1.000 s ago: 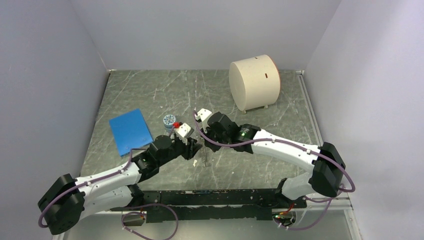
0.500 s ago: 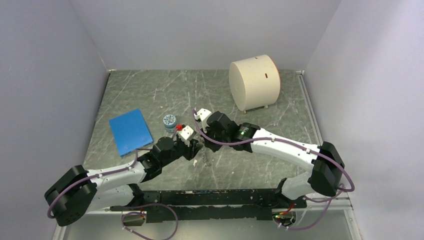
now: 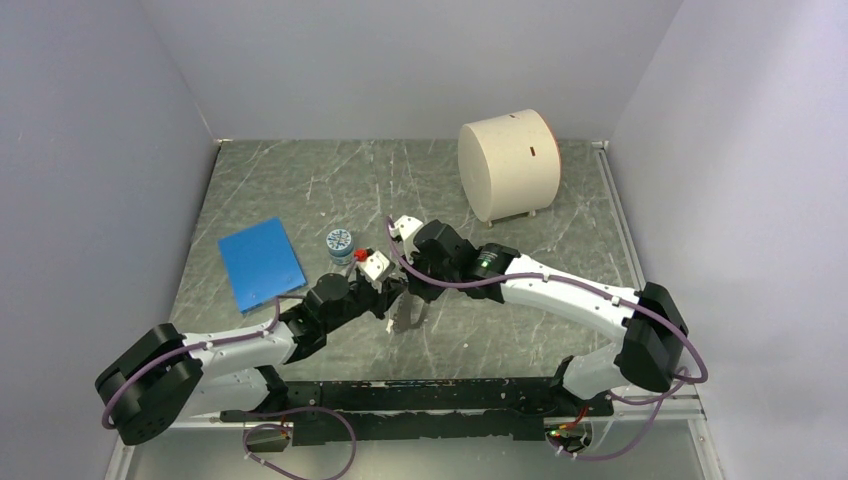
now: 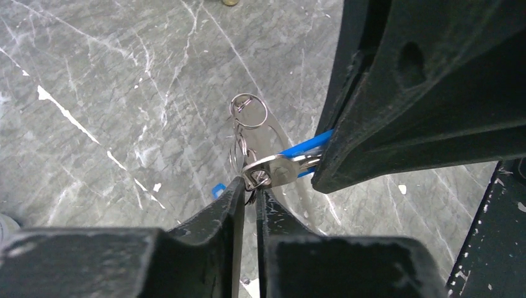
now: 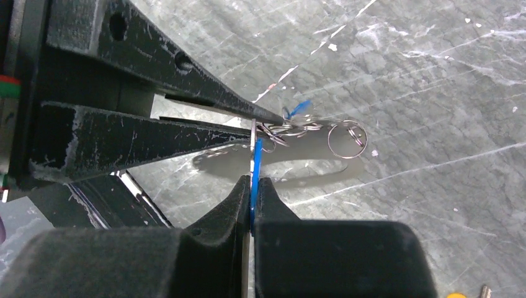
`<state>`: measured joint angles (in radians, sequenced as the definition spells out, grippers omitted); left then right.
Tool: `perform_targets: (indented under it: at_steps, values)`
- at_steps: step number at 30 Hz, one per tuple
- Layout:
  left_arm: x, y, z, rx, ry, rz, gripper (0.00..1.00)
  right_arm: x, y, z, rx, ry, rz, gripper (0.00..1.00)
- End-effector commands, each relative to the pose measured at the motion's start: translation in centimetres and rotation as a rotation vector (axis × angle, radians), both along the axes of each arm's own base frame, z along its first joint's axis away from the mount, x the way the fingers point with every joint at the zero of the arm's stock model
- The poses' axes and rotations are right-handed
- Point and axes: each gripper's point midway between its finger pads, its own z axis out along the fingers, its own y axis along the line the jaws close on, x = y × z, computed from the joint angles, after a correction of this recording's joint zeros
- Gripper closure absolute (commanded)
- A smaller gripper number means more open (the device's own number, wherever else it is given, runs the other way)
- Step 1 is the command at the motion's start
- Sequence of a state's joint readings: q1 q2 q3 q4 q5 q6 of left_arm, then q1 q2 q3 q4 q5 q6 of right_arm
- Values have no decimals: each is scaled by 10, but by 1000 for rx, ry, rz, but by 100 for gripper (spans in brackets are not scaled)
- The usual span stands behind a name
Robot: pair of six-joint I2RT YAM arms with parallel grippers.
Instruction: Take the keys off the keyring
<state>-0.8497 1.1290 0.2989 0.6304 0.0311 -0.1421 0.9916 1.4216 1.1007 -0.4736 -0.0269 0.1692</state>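
Note:
My left gripper [image 4: 249,184] is shut on the thin wire keyring [image 4: 238,149] at its fingertips. My right gripper [image 5: 253,181] is shut on the blue key [image 5: 256,155], edge-on between its pads. In the left wrist view the blue key [image 4: 304,149] with its silver end sticks out of the right fingers [image 4: 403,112]. A small round split ring [image 5: 346,138] hangs off the wire bunch [image 5: 296,129]. A second blue bit [image 5: 301,108] shows behind it. In the top view both grippers meet over the table [image 3: 405,298]. A yellow bit shows at the bottom right of the right wrist view, but no green key shows.
A small round blue-patterned jar [image 3: 340,241] stands just behind the left wrist. A blue pad [image 3: 260,262] lies at the left. A cream cylinder [image 3: 508,163] stands at the back right. A small white scrap [image 3: 388,326] lies under the grippers.
My left arm has moved only a little and its gripper has closed beside the right gripper. The hanging bunch now spans between the two grippers.

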Motion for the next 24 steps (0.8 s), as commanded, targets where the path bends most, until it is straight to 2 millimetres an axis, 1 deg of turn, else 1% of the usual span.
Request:
perform_targets:
  at_steps: [1, 3, 4, 9, 15, 17, 21, 24]
  values:
    - [0, -5, 10, -18, -57, -32, 91, 4, 12, 27, 64, -10, 1, 100]
    - [-1, -5, 9, -6, -59, -40, 97, 5, 12, 28, 62, -4, 1, 100]
    - [-1, -6, 8, 1, -61, -44, 97, 5, 12, 28, 59, 3, 3, 100]
    - [-3, -9, 8, 24, -67, -63, 97, 4, 15, 32, 51, 28, 14, 100]
    - [-5, -14, -1, 79, -49, -83, 98, 4, 19, 39, 61, 47, 35, 100]
    - [-5, -15, -1, 84, -49, -86, 94, 4, 21, 42, 65, 55, 41, 100]
    - [-5, -12, -4, 79, -51, -73, 76, 5, 19, 42, 66, 57, 35, 100]
    - [-6, -10, -4, 69, -57, -66, 70, 4, 17, 41, 73, 62, 34, 100]
